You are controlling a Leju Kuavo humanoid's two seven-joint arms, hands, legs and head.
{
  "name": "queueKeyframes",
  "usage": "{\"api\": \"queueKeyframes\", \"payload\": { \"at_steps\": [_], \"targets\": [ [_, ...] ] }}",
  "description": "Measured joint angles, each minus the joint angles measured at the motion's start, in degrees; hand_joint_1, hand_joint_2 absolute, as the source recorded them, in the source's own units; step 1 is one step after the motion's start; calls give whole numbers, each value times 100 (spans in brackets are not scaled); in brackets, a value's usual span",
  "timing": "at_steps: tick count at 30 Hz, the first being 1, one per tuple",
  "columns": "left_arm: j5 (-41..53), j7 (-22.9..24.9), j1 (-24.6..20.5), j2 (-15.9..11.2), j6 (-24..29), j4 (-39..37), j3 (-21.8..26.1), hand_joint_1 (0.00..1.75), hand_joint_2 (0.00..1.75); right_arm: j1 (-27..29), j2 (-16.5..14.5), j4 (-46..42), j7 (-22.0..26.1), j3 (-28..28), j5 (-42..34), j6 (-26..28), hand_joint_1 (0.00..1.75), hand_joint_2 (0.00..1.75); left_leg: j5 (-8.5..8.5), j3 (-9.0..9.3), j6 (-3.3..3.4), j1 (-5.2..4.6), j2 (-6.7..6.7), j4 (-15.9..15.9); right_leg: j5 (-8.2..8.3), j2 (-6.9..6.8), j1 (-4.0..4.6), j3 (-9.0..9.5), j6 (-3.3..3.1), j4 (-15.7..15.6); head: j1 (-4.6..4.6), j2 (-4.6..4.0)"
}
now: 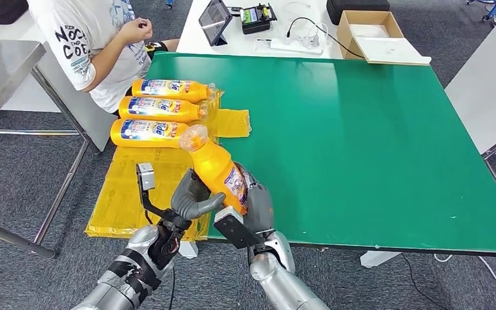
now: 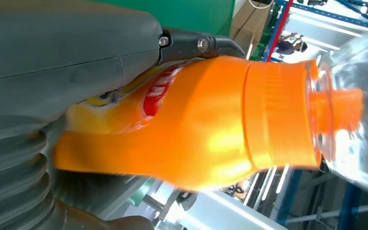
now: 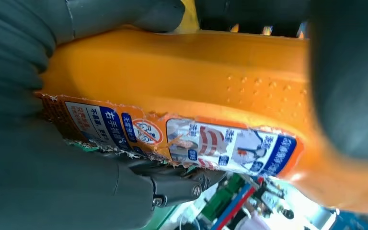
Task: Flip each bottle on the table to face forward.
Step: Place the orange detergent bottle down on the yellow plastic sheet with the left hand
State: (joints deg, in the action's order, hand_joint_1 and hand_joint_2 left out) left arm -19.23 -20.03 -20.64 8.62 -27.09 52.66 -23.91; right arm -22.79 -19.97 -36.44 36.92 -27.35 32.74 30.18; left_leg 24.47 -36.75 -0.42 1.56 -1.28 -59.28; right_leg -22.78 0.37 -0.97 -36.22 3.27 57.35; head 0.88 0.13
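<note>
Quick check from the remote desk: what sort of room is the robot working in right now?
Probably a lab or test workshop, not a home. A green-topped work table stands on grey carpet, a white desk behind it carries a tablet, an electronic device and a cardboard box, and the left wrist view shows blue racking.

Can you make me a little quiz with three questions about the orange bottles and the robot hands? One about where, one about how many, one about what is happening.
1. Where do the lying bottles rest?
A. on the yellow sheet by the green table's left edge
B. in the cardboard box
C. on the floor

2. How many bottles lie in that row?
A. one
B. three
C. five

3. What is happening to the fourth bottle?
A. it stands alone
B. a person holds it
C. both robot hands hold it

Answers: 1 A, the row sits on the sheet; 2 B, three lie side by side; 3 C, the left hand and right hand grip its body, lifted and tilted.
</note>
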Motion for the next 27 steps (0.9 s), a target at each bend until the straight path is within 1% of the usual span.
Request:
{"api": "queueKeyframes", "payload": {
  "at_steps": [5,8,16,21,22,25,26,27],
  "targets": [
    [-131,25,-107,1,107,-215,-26,0,175,11,-65,188,-162,-555,-348,37,175,175,0,0,0,0,2,0,0,2,0,-3,0,0,1,0],
    [-133,25,-149,1,175,-326,-28,0,175,-10,-66,259,-206,-779,-487,61,175,175,0,0,0,0,3,0,0,3,0,-3,0,0,0,0],
    [-153,22,-202,11,281,-487,-28,0,175,-76,-66,384,-282,-1033,-709,53,175,175,0,1,0,0,5,0,0,5,0,-3,0,0,-1,0],
    [-210,14,-239,13,259,-572,-28,0,175,-129,-64,451,-313,-1162,-806,49,175,175,0,1,0,0,6,0,0,7,0,-4,0,0,-1,0],
    [-223,8,-246,13,243,-587,-28,34,175,-143,-63,468,-315,-1191,-835,49,175,175,0,1,0,0,7,0,0,8,0,-4,0,0,0,0],
    [-237,-35,-254,13,190,-625,-26,165,175,-180,-59,512,-316,-1278,-949,54,175,175,0,1,0,0,7,0,0,9,0,-4,0,0,0,0],
    [-238,-52,-255,13,173,-633,-26,175,175,-191,-57,527,-314,-1305,-988,60,175,175,0,1,0,0,7,0,0,9,0,-4,0,0,-1,0],
    [-236,-73,-255,12,157,-638,-27,175,175,-205,-55,544,-311,-1330,-1020,70,175,175,0,1,0,0,7,0,0,9,0,-4,0,0,-1,0]
  ]
}}
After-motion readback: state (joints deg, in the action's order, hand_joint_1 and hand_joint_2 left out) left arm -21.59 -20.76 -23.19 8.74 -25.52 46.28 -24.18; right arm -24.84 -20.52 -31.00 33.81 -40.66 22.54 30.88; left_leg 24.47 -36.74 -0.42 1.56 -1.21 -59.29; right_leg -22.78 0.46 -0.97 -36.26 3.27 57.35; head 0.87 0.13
